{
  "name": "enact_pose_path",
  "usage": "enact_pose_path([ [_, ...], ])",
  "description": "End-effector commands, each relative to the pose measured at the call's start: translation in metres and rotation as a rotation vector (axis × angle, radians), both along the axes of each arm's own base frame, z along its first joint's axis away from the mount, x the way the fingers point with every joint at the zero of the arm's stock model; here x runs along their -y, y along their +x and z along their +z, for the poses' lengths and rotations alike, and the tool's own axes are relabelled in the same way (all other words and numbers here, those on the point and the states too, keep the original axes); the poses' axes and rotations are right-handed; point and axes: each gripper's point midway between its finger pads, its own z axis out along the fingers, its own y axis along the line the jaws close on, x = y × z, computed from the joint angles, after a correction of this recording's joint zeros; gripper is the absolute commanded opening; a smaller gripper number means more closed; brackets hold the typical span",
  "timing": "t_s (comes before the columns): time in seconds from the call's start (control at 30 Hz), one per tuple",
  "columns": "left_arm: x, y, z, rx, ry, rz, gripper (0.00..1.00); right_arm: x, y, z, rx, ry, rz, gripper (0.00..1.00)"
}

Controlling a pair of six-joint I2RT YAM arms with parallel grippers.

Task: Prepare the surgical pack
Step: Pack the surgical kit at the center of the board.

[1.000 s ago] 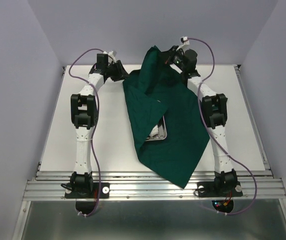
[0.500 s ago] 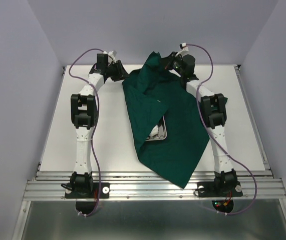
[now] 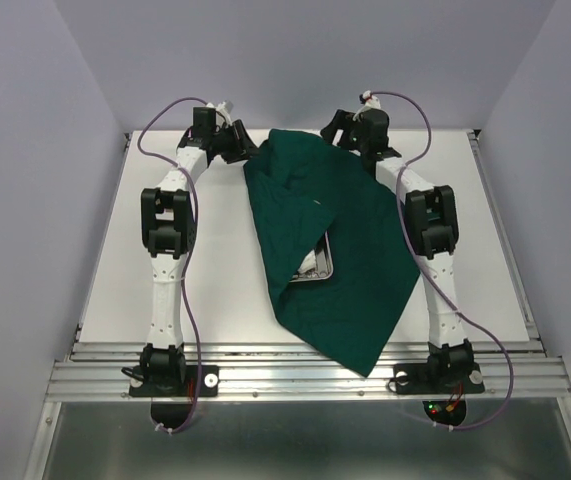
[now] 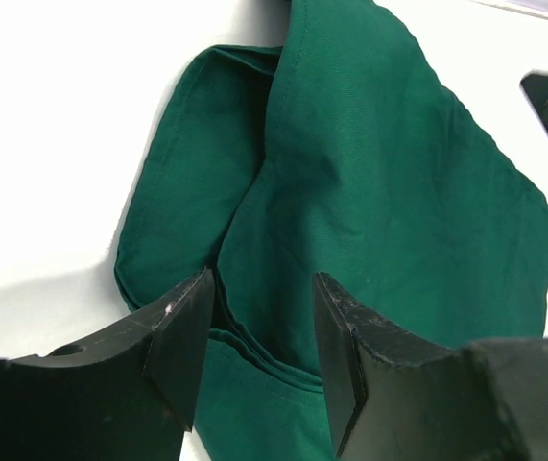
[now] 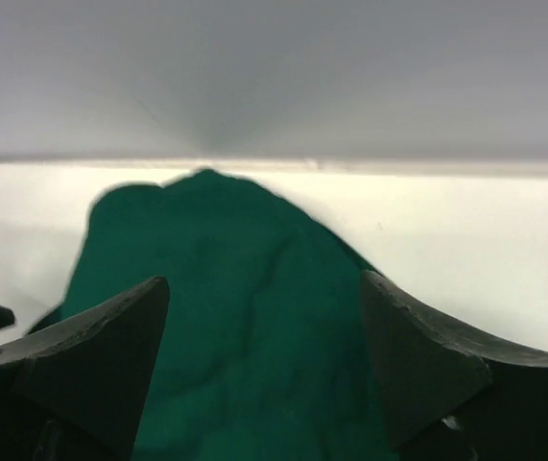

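Observation:
The dark green drape lies folded over the middle of the table. It covers most of the steel tray, of which only a near corner shows at a slit in the cloth. My left gripper is at the drape's far left corner. In the left wrist view it stands open, with a folded edge of the drape showing in the gap. My right gripper hovers at the far edge. In the right wrist view it is open wide above the slumped drape, holding nothing.
White tabletop shows left of the drape and more to the right. The back wall rises just behind the drape's far edge. The drape's near corner hangs over the metal rail at the front.
My right gripper has opened and let go of the drape's raised far corner. That corner has dropped flat on the table. The left jaws have widened a little.

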Motion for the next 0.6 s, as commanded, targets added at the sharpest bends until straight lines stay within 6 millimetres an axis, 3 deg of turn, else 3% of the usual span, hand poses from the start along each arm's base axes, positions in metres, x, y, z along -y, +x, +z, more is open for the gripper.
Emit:
enact_pose_path([
  [0.0, -0.001, -0.001, 0.049, 0.1, 0.007, -0.015, 0.57, 0.027, -0.021, 0.067, 0.057, -0.066, -0.09, 0.84],
  [0.03, -0.002, -0.002, 0.049, 0.102, 0.019, -0.012, 0.57, 0.036, -0.03, 0.046, -0.002, -0.079, -0.102, 0.83],
  [0.07, -0.003, -0.004, 0.049, 0.101, 0.024, -0.011, 0.57, 0.039, -0.039, 0.06, 0.006, -0.076, -0.105, 0.82],
  [0.17, -0.004, -0.005, 0.05, 0.111, 0.045, -0.009, 0.56, 0.04, -0.061, 0.048, -0.047, -0.081, -0.088, 0.79],
  [0.2, -0.002, -0.004, 0.051, 0.115, 0.047, -0.012, 0.54, 0.042, -0.073, 0.028, -0.096, -0.091, -0.084, 0.77],
  [0.23, -0.003, -0.003, 0.05, 0.113, 0.049, -0.011, 0.53, 0.042, -0.08, 0.034, -0.101, -0.085, -0.077, 0.76],
  [0.3, -0.003, 0.001, 0.046, 0.116, 0.05, -0.009, 0.49, 0.045, -0.097, 0.009, -0.183, -0.102, -0.073, 0.69],
  [0.37, 0.0, 0.005, 0.04, 0.11, 0.055, -0.005, 0.47, 0.05, -0.11, -0.001, -0.234, -0.117, -0.085, 0.61],
  [0.4, 0.001, 0.007, 0.038, 0.109, 0.056, -0.008, 0.47, 0.055, -0.12, -0.018, -0.278, -0.134, -0.099, 0.54],
  [0.5, 0.007, 0.002, 0.037, 0.095, 0.061, -0.023, 0.51, 0.062, -0.14, -0.033, -0.348, -0.152, -0.117, 0.43],
  [0.57, 0.014, -0.002, 0.038, 0.104, 0.085, -0.032, 0.57, 0.067, -0.161, -0.058, -0.44, -0.177, -0.114, 0.43],
])
